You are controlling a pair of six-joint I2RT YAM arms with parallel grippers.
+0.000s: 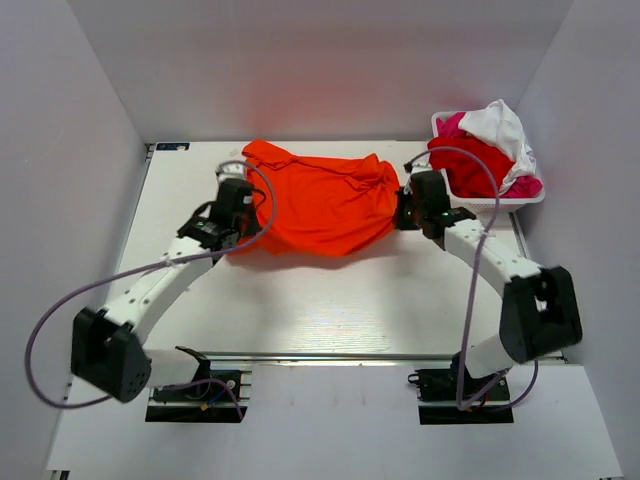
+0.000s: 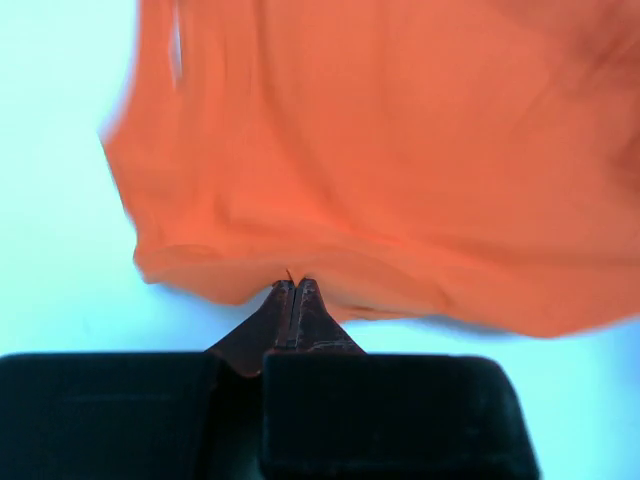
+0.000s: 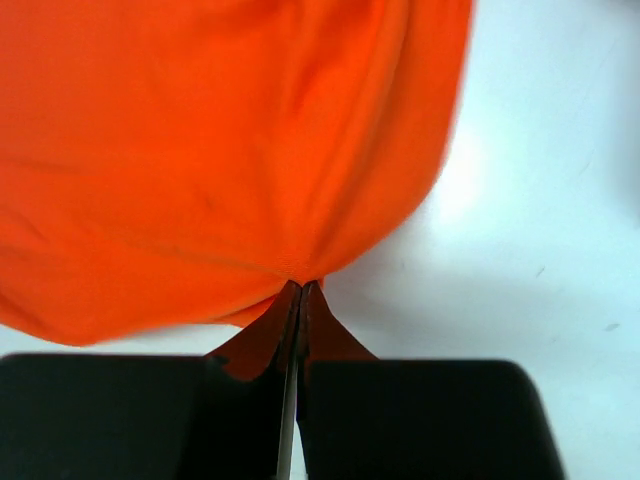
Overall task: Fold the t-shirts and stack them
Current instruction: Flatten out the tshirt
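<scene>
Over toward the back half of the white table (image 1: 330, 300), the orange t-shirt (image 1: 325, 205) is pulled out sideways between the two arms. It's bunched and wrinkly, not flat at all, with a lumpy bit sticking up at its 11 o'clock corner. There's a dark shadow along its 6 o'clock edge, and I honestly can't tell if the middle is resting on the table or hanging just off it.

From the top camera, the left gripper (image 2: 290, 292) is at the shirt's 9 o'clock end and the right gripper (image 3: 302, 290) is at the 3 o'clock end. Both wrist cams show pretty much the same thing: fingers squeezed right together with a little pinch of orange cloth caught between the tips, and the fabric fanning out from there. So both are clamped on the shirt's edge.

Up at 2 o'clock on the table sits a white basket (image 1: 497, 204), just beside the right gripper. It's got the white tee (image 1: 500, 125) heaped on top, the red tee (image 1: 465, 165) under it, and the magenta-pink tee (image 1: 452, 125) peeking out at the basket's 10 o'clock side.
</scene>
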